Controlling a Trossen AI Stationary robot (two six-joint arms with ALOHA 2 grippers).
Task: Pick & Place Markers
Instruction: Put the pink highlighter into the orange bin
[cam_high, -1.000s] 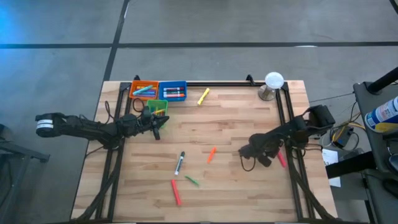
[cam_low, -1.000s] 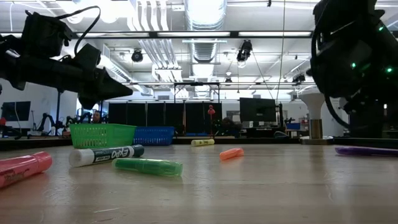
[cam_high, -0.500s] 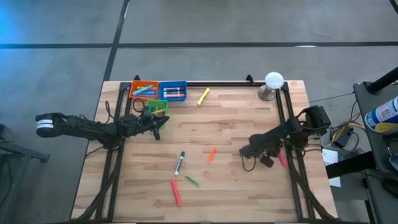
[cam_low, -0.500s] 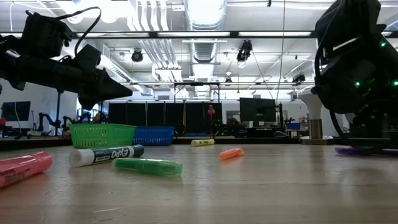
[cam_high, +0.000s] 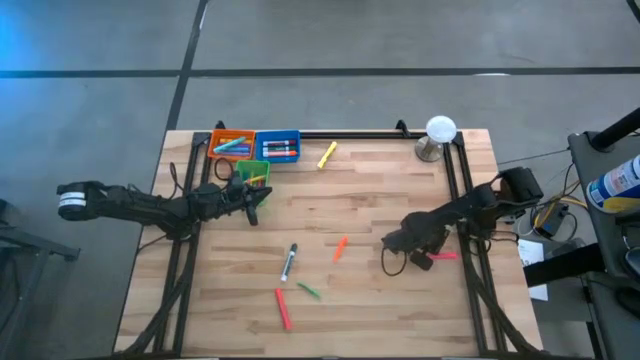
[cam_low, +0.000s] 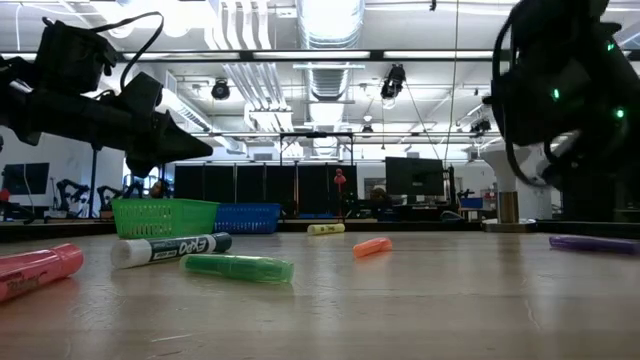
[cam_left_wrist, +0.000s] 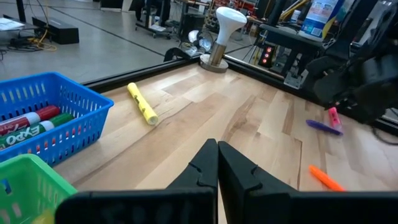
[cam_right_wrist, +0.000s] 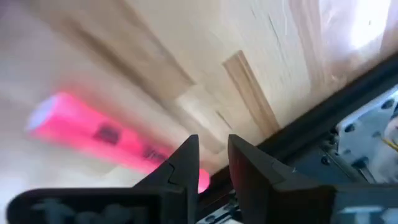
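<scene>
Several markers lie flat on the wooden table: an orange one (cam_high: 340, 247), a white-barrelled one (cam_high: 289, 262), green (cam_high: 308, 290), red (cam_high: 283, 310) and yellow (cam_high: 327, 155). A pink marker (cam_high: 442, 256) and a purple one (cam_left_wrist: 323, 127) lie near the right edge. My right gripper (cam_high: 412, 250) hangs over the pink marker (cam_right_wrist: 106, 140), fingers a narrow gap apart (cam_right_wrist: 213, 155). My left gripper (cam_high: 258, 197) hovers shut beside the green bin (cam_high: 252, 172), touching nothing (cam_left_wrist: 217, 163). My right gripper points down at the table, and one end of the pink marker (cam_right_wrist: 203, 180) shows in the gap under its fingertips. The marker runs off behind one finger (cam_right_wrist: 183, 165). Whether the fingers touch it, I cannot tell.
An orange bin (cam_high: 231, 144) and a blue bin (cam_high: 278, 146) holding markers stand at the far-left edge, with the green bin in front of them. A white-domed stand (cam_high: 440, 135) sits at the far-right corner. Black rails (cam_high: 460, 200) run along the table's sides.
My right arm dipped toward the table by the right edge. The pink marker turned about on the table, from slanting to lying roughly parallel to the near edge.
</scene>
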